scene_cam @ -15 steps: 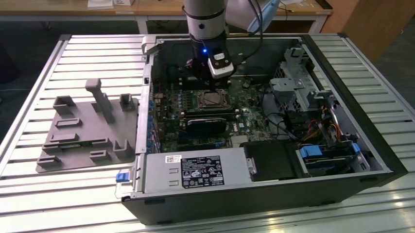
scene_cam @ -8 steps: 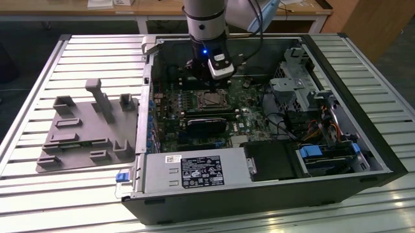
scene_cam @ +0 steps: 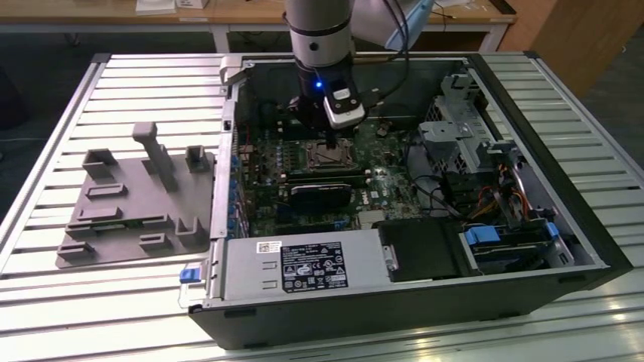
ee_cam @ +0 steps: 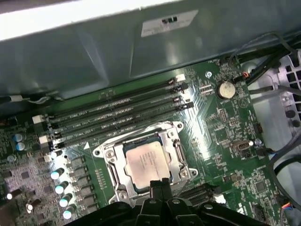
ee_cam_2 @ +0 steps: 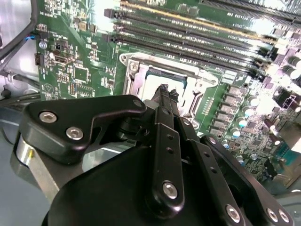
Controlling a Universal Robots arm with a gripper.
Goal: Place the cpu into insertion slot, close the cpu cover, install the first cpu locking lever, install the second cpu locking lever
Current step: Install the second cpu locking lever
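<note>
Black gripper (ee_cam: 160,186) low in the first wrist view, fingertips pinched together, empty, over the square silver-topped cpu (ee_cam: 146,164) seated under the silvery frame cpu cover (ee_cam: 175,151).

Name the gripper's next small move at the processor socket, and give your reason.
Probably a short push down on the locking lever at the socket's near edge. The chip already sits in the socket, the metal cover lies flat around it, and the gripper, fingers shut, hangs right at that edge of the cover. Whether either lever is latched yet is not clear.
</note>
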